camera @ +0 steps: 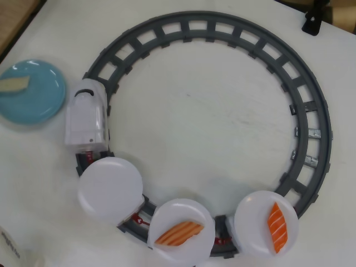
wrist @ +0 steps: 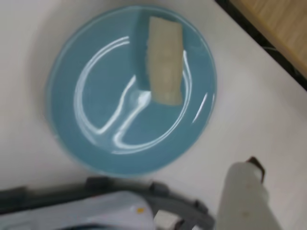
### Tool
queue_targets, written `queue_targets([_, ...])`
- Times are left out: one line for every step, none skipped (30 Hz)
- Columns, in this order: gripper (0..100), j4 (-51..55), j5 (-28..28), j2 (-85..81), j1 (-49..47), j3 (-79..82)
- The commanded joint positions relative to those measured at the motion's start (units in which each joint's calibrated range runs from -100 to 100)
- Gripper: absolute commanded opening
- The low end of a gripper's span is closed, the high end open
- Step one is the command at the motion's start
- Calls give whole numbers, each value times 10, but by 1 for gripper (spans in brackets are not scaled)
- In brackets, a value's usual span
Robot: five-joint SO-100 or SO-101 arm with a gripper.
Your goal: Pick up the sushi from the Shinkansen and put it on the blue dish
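The pale beige sushi [camera: 14, 84] lies on the blue dish [camera: 41, 97] at the far left of the overhead view, near the dish's left rim. In the wrist view the sushi [wrist: 165, 60] rests flat on the dish [wrist: 96, 139], untouched. The white Shinkansen [camera: 86, 114] stands on the track just right of the dish; its first plate [camera: 109, 189] is empty. Of my gripper only one white finger [wrist: 243, 194] shows, at the wrist view's bottom right, above the table beside the dish, with nothing against it. Part of the arm is in the overhead view, at the bottom left.
The grey circular track [camera: 311, 111] fills the table's middle. Two rear plates carry an orange-and-white striped piece [camera: 179, 233] and an orange piece [camera: 277, 227]. The table edge with wood beyond [wrist: 283, 33] runs close to the dish. Part of my white arm shows at the bottom left.
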Motion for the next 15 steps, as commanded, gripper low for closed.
queue_targets([23,8,-5,-174,-13,160])
queue_targets([23,7,-5,-209,-16,206])
queue_targets([23,4,-5,-242,-23,251])
queue_targets([23,-5,-5,-275,-25,296])
queue_targets([23,-18,-5,-308,-26,346])
queue_targets([23,-35,-5,-340,-27,394])
queue_targets([23,-54,-5,-376,-28,448])
queue_targets([23,-77,-5,-411,-28,507])
queue_targets([23,-106,-5,-446,-28,570])
queue_targets([23,-140,-5,-483,-28,641])
queue_targets([23,-175,-5,-519,-28,710])
queue_targets([23,-212,-5,-556,-28,781])
queue_targets([23,-249,-5,-593,-28,849])
queue_targets([23,-286,-5,-631,-29,916])
queue_targets([23,-317,-5,-668,-29,975])
